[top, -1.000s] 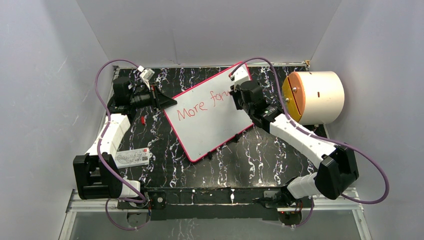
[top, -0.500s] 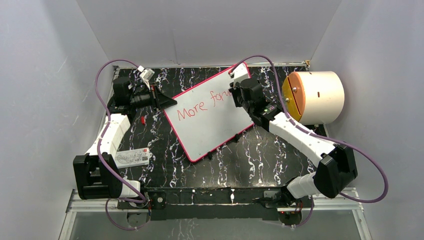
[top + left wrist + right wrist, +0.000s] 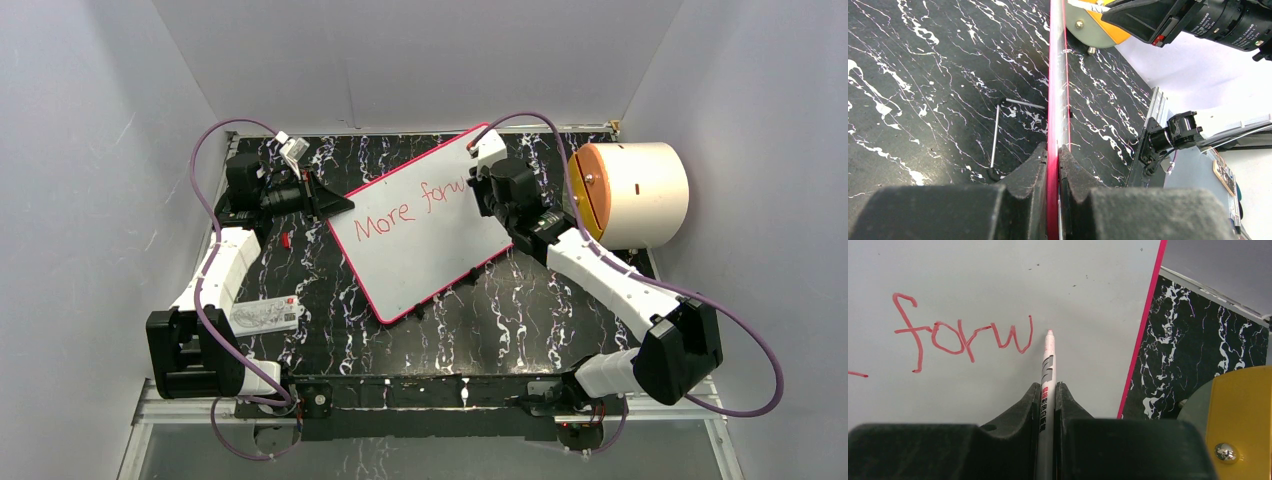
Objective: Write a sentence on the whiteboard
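The large white red-rimmed whiteboard [image 3: 415, 235] sits slanted over the black marbled table [image 3: 520, 320], and the left gripper [image 3: 1053, 155] pinches its left edge. The right gripper [image 3: 1048, 387] is clamped on a slim white marker [image 3: 1048, 355], whose tip is just right of the red handwritten sentence [image 3: 963, 340]. Little board remains rightward, so the word may crowd the rim, or the board may slip in the pinch and skew strokes. Since a second ago, "w" has joined "for", and the right gripper has edged toward the board's right rim.
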Motion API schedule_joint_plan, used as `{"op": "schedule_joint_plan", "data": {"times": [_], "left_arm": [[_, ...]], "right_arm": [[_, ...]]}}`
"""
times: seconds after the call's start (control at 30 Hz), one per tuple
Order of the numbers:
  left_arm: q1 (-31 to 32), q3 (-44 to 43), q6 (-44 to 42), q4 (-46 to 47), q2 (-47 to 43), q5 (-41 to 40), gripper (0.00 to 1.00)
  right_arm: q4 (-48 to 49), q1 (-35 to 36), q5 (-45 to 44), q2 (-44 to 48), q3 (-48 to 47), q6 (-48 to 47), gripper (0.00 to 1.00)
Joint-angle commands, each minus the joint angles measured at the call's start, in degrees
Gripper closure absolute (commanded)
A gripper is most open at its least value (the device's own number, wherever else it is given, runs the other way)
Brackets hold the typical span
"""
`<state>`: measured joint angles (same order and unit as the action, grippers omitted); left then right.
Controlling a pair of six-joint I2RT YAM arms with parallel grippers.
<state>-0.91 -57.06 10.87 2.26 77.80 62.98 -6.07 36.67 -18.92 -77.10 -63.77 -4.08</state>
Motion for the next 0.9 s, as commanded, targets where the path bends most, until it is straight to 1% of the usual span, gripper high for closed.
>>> {"op": "schedule_joint_plan", "data": {"times": [0.0,0.8,0.87], "left_arm": [[2.1,2.2,-3.9,-7.2,2.3,-4.1,1.00],[2.1,2.0,-4.1,-7.3,2.4,-3.5,1.00],[2.1,2.1,-4.1,-7.3,2.4,-3.5,1.00]], "right_arm": [[2.3,-1.0,0.5,1.2,0.1,-0.4,1.00],[5.6,-1.9,3.3,-1.9,-1.2,-0.2,1.00],[7.1,-1.8,4.3,-1.6,-1.0,-0.2,1.00]]}}
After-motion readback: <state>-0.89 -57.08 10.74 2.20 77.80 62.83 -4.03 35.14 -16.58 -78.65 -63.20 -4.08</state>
